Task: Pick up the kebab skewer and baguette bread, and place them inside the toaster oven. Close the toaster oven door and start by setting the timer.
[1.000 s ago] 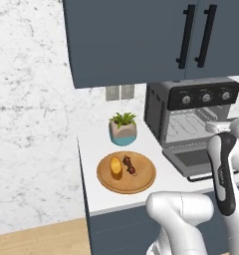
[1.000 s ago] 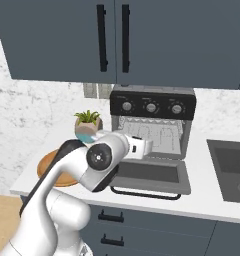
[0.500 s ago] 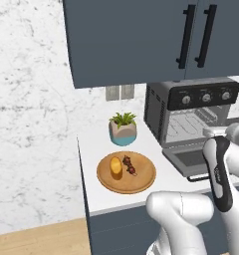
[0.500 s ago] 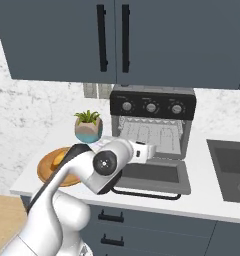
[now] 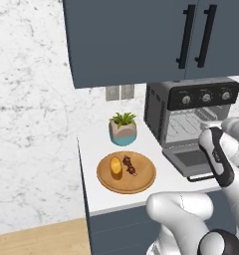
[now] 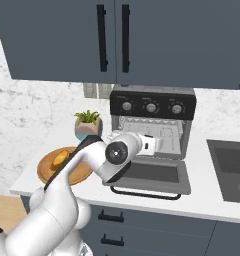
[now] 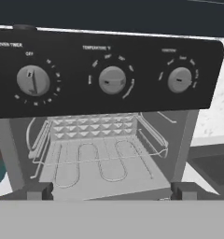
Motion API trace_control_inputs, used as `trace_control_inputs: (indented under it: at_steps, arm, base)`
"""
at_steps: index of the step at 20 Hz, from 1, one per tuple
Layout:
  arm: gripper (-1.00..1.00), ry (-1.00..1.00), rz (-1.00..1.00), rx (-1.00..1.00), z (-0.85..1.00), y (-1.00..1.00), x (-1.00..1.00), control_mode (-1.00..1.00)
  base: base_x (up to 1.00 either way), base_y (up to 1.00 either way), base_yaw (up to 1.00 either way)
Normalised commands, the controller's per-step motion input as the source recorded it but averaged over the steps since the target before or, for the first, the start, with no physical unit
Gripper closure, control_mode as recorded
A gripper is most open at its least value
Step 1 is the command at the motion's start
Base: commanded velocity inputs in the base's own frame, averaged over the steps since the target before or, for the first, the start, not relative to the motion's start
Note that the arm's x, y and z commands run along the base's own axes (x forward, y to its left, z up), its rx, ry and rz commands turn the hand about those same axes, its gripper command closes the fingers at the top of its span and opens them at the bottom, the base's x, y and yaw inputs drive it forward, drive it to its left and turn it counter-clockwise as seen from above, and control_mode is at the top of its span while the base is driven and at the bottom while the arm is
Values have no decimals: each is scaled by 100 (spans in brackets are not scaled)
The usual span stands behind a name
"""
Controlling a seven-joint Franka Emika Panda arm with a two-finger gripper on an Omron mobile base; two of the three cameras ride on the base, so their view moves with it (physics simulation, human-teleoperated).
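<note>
With its jaws spread wide and holding nothing, the tool faces the open toaster oven at the worktop's back, while kebab skewer and baguette bread lie on the wooden plate near its front edge.

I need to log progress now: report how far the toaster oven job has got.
Done: the toaster oven door is folded down and the wire rack is bare. In hand: nothing; the gripper is open, facing the toaster oven. Left: the kebab skewer and baguette bread lie on the wooden plate; load both, shut the door, set the timer.
</note>
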Motion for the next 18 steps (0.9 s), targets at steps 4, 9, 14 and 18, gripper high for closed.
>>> trace_control_inputs:
  at_steps: [4,9,14,18]
  arm:
    - [-100,5,0,0,0,-9,29,-100]
    - [-100,3,0,0,0,-2,29,-100]
    - [-100,4,0,0,0,-18,12,-100]
    - [-100,6,0,0,0,-13,7,-100]
  base:
    - [0,0,0]
    - [0,0,0]
    - [0,0,0]
    - [0,0,0]
